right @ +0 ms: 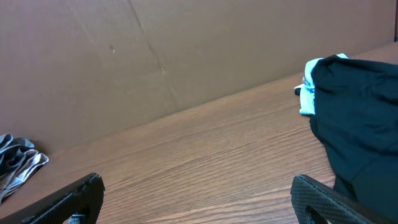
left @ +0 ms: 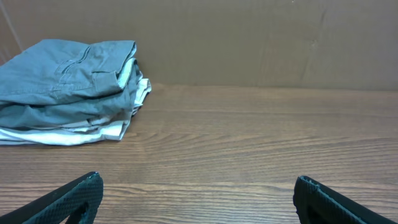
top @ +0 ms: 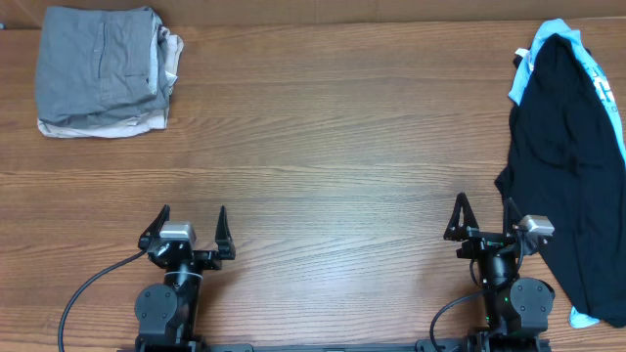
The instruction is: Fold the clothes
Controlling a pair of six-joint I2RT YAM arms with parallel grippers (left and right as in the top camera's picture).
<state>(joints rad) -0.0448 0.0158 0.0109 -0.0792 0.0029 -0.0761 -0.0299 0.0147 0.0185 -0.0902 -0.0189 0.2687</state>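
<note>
A black T-shirt (top: 567,166) lay crumpled along the right edge of the bench (top: 333,127), covering most of a light blue T-shirt (top: 525,70) that showed at the far right corner and along the shirt's outer side. The right gripper (top: 484,210) sat at the near edge just beside the black shirt, jaws wide apart and holding nothing. The left gripper (top: 193,217), also spread and empty, sat at the near edge towards the left. A folded grey and beige stack (top: 98,68) rested in the far left corner.
</note>
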